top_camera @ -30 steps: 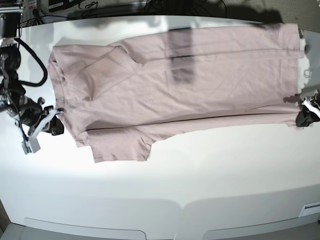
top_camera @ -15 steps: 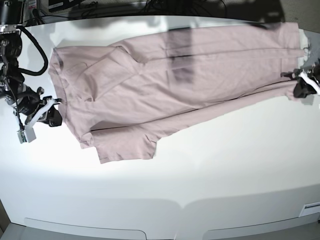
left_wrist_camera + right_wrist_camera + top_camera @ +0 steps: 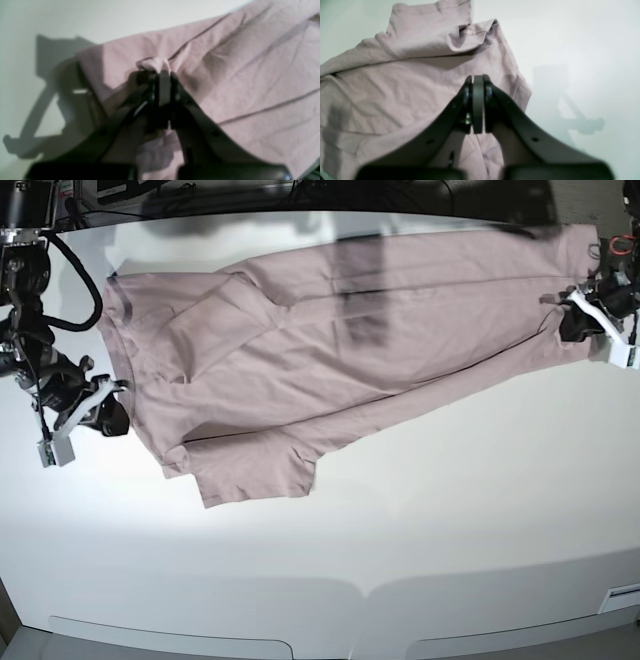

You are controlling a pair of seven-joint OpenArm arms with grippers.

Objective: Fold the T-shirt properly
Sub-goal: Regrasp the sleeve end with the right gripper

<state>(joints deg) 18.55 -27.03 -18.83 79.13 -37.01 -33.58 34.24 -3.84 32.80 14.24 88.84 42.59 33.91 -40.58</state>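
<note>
A bright white table (image 3: 450,510) fills the scene, with dark cables and equipment along its far edge. In the left wrist view the left gripper (image 3: 161,75) has its fingers (image 3: 163,87) pressed together on a small pinched tuck of cloth, so it is gripping the T-shirt (image 3: 330,350) near its hem corner; in the base view this gripper (image 3: 580,320) sits at the far right of the table. In the right wrist view the right gripper (image 3: 477,80) shows its fingers (image 3: 478,105) almost touching, with no cloth visibly caught between the tips, and the pink fabric (image 3: 395,87) lying beneath and beyond them; whether they are closed or just parting I cannot tell. In the base view that gripper (image 3: 105,410) is at the left, just beside the shoulder edge of the garment. Outward from both, the T-shirt lies stretched lengthwise across the far half of the table, collar end to the left and hem to the right, with its near side turned over onto the body and one sleeve sticking out toward the near side. By my judgement, only a lengthwise fold is in progress; the protruding sleeve and the crosswise folds are left to do.
</note>
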